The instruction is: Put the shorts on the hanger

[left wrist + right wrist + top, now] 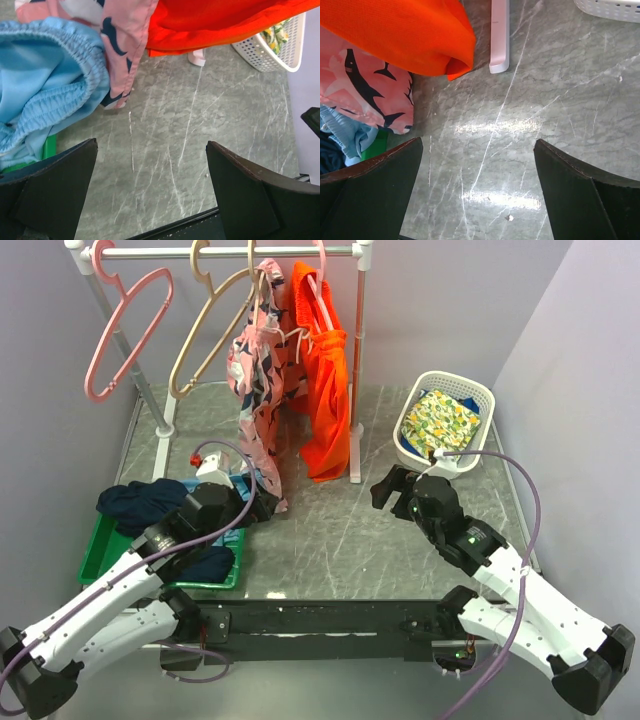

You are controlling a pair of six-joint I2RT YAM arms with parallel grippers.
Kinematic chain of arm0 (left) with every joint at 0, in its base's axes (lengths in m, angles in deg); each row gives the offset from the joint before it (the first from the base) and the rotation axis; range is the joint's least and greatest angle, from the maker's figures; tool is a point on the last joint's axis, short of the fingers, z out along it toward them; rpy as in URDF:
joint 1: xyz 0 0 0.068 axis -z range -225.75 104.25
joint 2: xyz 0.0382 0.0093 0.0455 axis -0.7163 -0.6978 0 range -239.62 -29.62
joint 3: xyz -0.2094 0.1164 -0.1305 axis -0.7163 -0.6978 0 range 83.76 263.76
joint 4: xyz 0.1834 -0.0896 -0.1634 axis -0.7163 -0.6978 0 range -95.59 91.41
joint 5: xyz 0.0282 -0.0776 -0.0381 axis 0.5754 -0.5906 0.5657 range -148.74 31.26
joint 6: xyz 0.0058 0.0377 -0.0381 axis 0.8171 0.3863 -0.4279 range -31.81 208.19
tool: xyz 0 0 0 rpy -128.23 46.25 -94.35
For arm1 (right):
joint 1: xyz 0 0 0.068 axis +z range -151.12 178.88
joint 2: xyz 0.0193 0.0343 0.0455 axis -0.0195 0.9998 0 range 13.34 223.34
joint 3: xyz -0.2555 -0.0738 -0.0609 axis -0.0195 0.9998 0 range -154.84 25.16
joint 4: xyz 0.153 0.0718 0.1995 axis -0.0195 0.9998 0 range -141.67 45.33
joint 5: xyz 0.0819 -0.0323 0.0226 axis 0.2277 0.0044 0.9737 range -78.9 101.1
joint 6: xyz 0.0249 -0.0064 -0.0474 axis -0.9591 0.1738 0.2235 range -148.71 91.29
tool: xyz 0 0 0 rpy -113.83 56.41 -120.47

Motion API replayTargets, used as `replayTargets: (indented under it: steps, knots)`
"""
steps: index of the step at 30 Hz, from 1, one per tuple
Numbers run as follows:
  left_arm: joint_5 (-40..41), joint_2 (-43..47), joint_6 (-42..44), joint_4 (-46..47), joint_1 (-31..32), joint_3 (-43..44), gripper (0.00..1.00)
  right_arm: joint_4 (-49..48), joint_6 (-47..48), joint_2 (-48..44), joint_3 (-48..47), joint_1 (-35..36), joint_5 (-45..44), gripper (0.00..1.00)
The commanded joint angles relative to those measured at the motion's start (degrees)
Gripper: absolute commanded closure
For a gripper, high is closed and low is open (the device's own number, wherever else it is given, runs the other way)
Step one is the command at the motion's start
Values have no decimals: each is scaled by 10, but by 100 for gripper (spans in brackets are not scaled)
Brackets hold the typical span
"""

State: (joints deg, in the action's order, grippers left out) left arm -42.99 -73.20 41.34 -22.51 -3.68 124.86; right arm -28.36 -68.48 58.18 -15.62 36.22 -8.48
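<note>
One pair of navy shorts in play, heaped at the far end of the one green tray, off to the outer left of the left claw and untouched by it. One tan hanger, bare, is hooked on the rail well beyond that claw, with one empty pink hanger further out to its left.

Two garments hang on the rail as well: one patterned pink pair and one orange pair, both dangling just ahead of the left claw. One light blue pair is bunched close by its left finger.

Two claws, and both are spread wide. The left wrist view shows only bare grey desk between the fingers, nothing gripped. Same story for the right claw: jaws far apart, holding nothing, over the desk with the orange hem and a white rack foot ahead of it.

One white basket sits beyond the right claw, to its outer side, with one yellow-patterned cloth inside.
</note>
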Motion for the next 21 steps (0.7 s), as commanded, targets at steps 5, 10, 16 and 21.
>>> replayTargets:
  steps: [5, 10, 16, 21]
  knots:
    - [44, -21, -53, -102, -1, 43, 4, -19, 7, -12, 7, -3, 8, 0]
    - [84, -23, -99, -146, -2, 63, 3, -20, 6, -12, 12, -3, 14, 0]
    - [96, -31, -120, -166, -52, 50, 3, -24, 5, -15, 18, -3, 27, 0]
    - [38, -31, -96, -109, -174, 13, 1, -39, 9, -20, 31, -3, 38, 0]
